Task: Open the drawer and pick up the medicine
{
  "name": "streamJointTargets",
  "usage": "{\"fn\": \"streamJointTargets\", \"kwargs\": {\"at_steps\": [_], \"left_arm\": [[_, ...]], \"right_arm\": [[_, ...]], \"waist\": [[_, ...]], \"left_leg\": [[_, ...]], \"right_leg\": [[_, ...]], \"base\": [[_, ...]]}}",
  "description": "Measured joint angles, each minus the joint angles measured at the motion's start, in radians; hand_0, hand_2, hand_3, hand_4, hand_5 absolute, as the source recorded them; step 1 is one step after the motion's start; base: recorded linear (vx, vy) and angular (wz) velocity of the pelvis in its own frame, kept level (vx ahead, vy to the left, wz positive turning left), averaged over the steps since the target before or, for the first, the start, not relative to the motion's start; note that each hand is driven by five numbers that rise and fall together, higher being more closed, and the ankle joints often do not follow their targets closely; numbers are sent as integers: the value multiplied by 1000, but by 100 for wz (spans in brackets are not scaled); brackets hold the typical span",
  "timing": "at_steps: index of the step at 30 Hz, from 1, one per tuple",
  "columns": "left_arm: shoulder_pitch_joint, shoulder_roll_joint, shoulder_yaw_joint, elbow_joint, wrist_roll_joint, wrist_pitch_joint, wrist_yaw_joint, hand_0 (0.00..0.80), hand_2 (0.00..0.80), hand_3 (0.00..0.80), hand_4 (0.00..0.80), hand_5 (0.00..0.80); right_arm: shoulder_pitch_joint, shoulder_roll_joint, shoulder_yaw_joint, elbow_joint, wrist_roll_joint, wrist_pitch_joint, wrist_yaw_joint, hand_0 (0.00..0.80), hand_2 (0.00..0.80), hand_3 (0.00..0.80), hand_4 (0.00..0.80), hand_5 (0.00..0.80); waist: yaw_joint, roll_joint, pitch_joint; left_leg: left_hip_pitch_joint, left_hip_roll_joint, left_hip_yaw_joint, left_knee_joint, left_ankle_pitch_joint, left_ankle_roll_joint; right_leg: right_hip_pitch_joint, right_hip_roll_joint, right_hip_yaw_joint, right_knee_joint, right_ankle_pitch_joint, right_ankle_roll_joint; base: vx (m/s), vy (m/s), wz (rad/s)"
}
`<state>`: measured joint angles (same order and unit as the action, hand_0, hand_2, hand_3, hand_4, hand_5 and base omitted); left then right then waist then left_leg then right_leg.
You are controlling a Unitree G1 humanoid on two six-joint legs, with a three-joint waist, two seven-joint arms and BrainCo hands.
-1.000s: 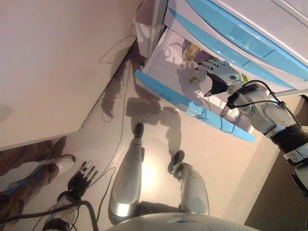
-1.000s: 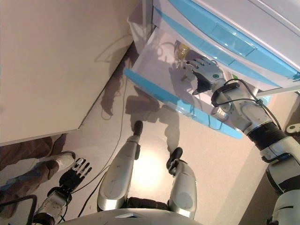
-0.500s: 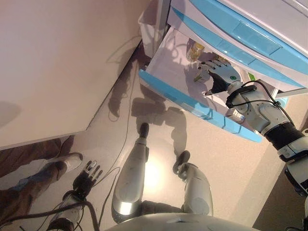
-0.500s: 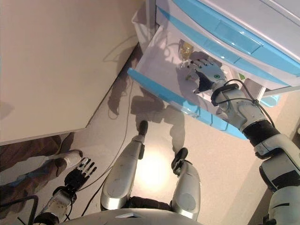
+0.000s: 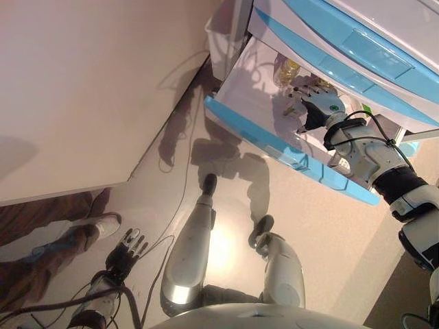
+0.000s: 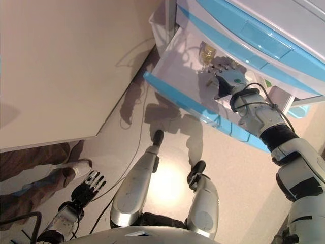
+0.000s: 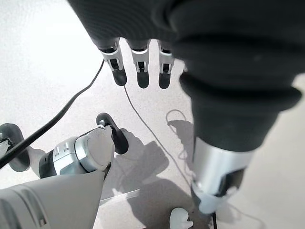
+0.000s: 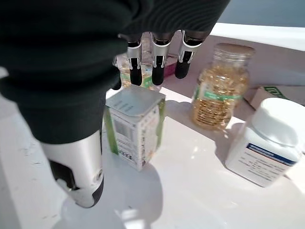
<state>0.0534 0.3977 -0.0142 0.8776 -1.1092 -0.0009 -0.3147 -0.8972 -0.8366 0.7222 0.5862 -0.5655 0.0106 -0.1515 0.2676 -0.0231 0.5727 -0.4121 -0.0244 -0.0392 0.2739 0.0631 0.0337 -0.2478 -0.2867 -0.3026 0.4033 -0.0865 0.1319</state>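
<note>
Our right hand (image 8: 90, 95) hovers, fingers (image 8: 157, 57) relaxed, inside the open white blue-fronted drawer (image 5: 236, 127) — small green-white carton (image 8: 136, 126), clear amber capsule bottle (image 8: 221, 86), white pill bottle (image 8: 267, 143). Left hand (image 5: 123, 252) hangs with straight fingers.

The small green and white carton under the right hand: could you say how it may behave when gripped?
The carton looks like thin card, so probably light and crushable. It stands upright on end, so a sideways nudge from the right hand may tip it. Its flat faces should grip well.
</note>
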Motion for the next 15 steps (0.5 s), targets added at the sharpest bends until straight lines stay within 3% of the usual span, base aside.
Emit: {"fn": "streamJointTargets", "kwargs": {"at_steps": [15], "left_arm": [[0,-13,-38,-2,-7,0,0,0,0,0,0,0]], "right_arm": [[-29,23,23,109,77,9,-14,0,0,0,0,0]], "waist": [[5,11,-1]], "left_leg": [[-19,-19,-10,4,11,-1]], "right_leg": [[-6,-15,-9,-4,-22,6]], "base": [[1,3,1]]}}
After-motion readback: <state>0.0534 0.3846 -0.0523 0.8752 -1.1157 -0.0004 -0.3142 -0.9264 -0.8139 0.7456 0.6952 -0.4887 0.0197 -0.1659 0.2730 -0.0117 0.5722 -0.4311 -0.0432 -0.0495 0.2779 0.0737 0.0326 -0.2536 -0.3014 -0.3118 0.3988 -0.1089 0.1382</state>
